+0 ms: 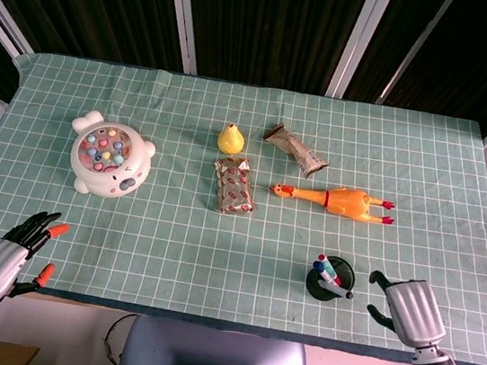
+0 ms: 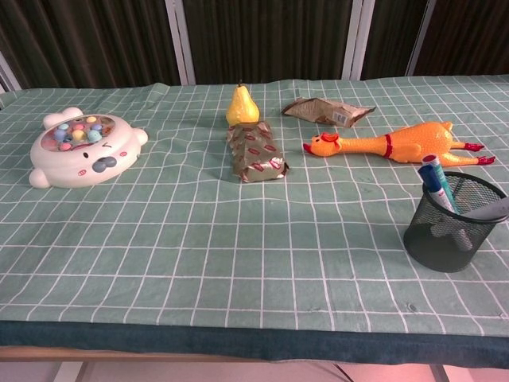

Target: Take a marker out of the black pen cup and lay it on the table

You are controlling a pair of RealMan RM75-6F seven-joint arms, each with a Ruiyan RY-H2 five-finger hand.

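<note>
The black mesh pen cup (image 1: 331, 279) (image 2: 452, 223) stands near the table's front right, holding several markers (image 1: 329, 271) (image 2: 436, 183) with red, blue and grey ends. My right hand (image 1: 407, 309) hovers just right of the cup over the front edge, fingers curled and apart, holding nothing. My left hand (image 1: 9, 252) sits at the front left corner, fingers spread, empty. Neither hand shows in the chest view.
A white animal-shaped toy (image 1: 109, 159) lies at the left. A yellow pear (image 1: 231, 138), a foil snack bar (image 1: 234, 186), a crumpled wrapper (image 1: 296, 150) and a rubber chicken (image 1: 336, 200) lie mid-table behind the cup. A green checked cloth (image 1: 171, 245) covers the table.
</note>
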